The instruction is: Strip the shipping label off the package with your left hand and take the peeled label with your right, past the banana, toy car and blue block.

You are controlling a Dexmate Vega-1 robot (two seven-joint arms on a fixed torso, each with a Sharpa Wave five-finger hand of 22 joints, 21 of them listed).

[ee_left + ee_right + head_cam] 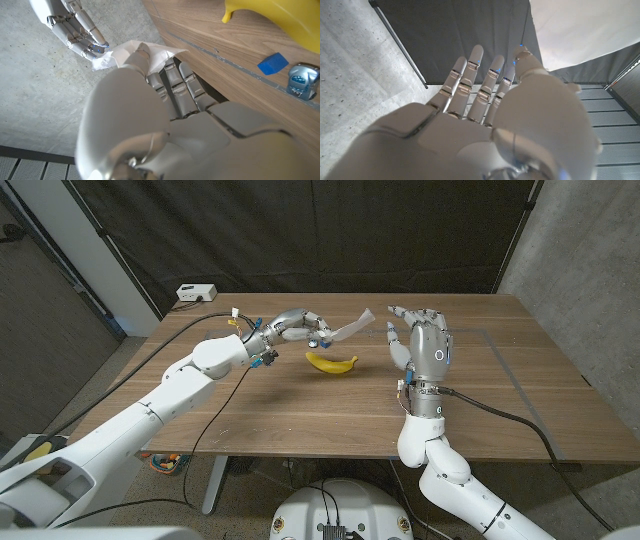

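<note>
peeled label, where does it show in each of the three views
Head view: the peeled label is held up by the left hand, above the banana.
Left wrist view: white sheet at the left hand's fingertips.
Right wrist view: white sheet beside the right hand.
Shared landmark: the right hand's fingers.

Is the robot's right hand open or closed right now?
Open: the right hand stands upright with fingers spread, beside the white label.

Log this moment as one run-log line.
left hand: holds label raised | right hand: open, fingertips beside label | banana: on table
</note>
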